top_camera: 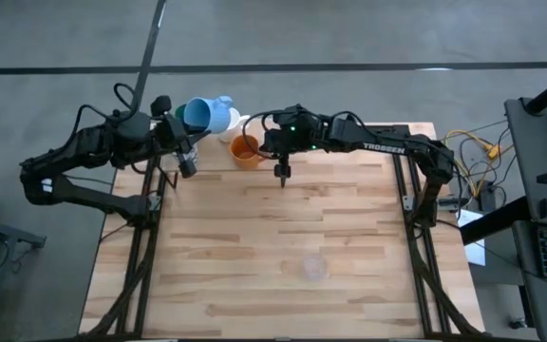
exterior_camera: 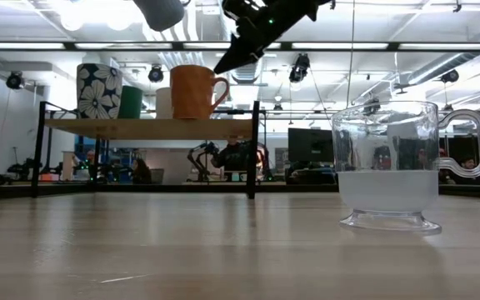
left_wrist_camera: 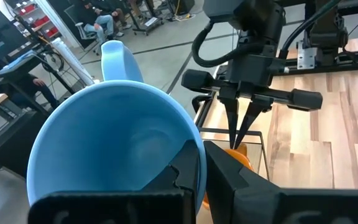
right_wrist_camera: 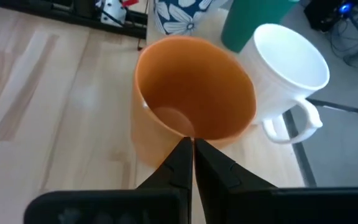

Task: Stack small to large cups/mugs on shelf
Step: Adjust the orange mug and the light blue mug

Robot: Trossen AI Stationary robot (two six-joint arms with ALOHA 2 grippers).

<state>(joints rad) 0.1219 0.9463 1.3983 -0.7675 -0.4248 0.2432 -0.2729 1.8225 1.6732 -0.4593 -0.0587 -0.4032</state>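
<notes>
While the left claw [left_wrist_camera: 201, 168] pinched the light blue cup [left_wrist_camera: 110, 143] by its rim, the right claw [right_wrist_camera: 193, 155] hung pressed together, empty, just above the orange mug [right_wrist_camera: 188, 106] on the shelf [exterior_camera: 152, 127].

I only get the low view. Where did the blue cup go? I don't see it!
Observer: The left tool is holding the light blue cup by its rim, tilted.
Operator: Is the other arm holding a cup too?
Observer: No. The right tool is shut and empty, just beside the orange mug.
Operator: Does the white one have a handle?
Observer: Yes. The white mug has one, pointing away from the orange mug.
</notes>
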